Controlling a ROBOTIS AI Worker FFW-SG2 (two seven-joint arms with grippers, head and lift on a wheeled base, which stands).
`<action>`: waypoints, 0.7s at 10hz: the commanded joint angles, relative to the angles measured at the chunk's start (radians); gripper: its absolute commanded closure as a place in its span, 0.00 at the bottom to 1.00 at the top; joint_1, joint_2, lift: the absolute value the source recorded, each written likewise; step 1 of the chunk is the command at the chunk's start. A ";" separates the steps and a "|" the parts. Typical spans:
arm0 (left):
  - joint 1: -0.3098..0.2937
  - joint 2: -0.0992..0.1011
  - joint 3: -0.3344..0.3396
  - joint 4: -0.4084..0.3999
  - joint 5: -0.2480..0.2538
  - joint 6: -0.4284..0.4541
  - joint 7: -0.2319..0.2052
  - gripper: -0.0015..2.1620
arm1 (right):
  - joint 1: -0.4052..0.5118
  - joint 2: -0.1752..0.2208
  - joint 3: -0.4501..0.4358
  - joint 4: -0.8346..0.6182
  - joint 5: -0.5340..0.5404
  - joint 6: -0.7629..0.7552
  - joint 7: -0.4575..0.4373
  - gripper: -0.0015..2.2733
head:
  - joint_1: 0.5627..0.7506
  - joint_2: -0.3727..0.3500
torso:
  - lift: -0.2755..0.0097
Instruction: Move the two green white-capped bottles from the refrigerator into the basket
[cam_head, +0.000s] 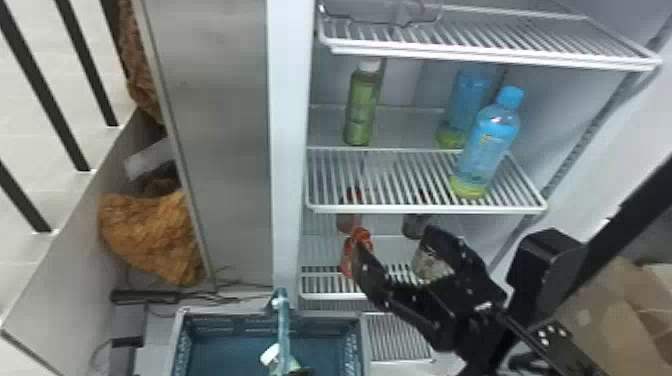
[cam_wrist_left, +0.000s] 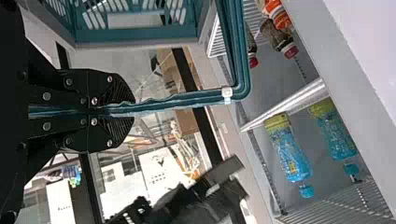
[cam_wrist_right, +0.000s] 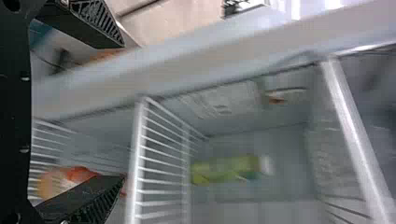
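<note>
My left gripper (cam_wrist_left: 114, 109) clamps the teal plastic basket (cam_head: 330, 315) by its handle (cam_wrist_left: 182, 99); one green white-capped bottle (cam_head: 271, 354) is inside; the other bottle (cam_head: 362, 107) stands above the basket; my right gripper (cam_head: 392, 242) gapes right of it.

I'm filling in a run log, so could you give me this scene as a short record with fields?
shelf bottle: one green bottle, white-capped, upright
basket contents: one green, white-capped bottle
left tool: clamped on basket handle
right tool: open, empty, before lower shelves
also in refrigerator: two blue bottles
remaining: shelf bottle into basket
</note>
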 joint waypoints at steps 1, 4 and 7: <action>0.002 -0.001 0.003 0.000 0.000 0.000 -0.001 0.56 | -0.044 0.000 -0.002 0.081 0.020 -0.147 -0.006 0.01 | 0.70 0.30 | 0.95; -0.001 -0.001 0.001 0.000 0.000 0.000 0.000 0.56 | -0.137 0.008 -0.008 0.221 0.048 -0.287 -0.006 0.01 | 0.70 0.27 | 0.95; -0.001 -0.001 0.005 0.000 -0.002 0.000 0.000 0.56 | -0.196 0.014 -0.014 0.331 0.078 -0.361 -0.019 0.01 | 0.70 0.26 | 0.95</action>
